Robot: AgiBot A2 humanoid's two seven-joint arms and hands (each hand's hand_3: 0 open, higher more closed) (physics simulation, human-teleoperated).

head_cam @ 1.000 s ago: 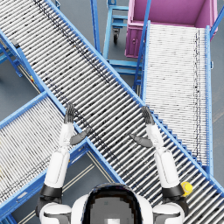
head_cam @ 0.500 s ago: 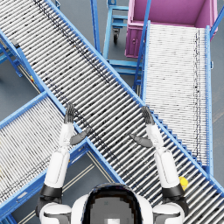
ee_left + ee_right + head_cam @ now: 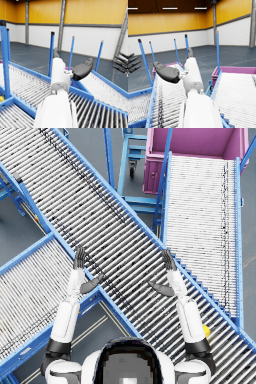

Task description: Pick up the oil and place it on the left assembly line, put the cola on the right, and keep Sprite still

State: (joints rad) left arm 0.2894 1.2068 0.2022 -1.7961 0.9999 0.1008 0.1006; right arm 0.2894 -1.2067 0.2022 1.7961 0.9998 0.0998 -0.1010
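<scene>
The left hand (image 3: 80, 273) and right hand (image 3: 167, 275) are both released and hold nothing, hovering with fingers spread over the diagonal roller conveyor (image 3: 125, 243) in the frame's lower middle. The only candidate for the oil is a small yellow object (image 3: 206, 330) peeking out beside the right forearm at lower right, too hidden to identify. If it is an oil bottle, it probably handles as heavy, stiff and slick, so grasp around the body below the neck and keep it upright.
</scene>
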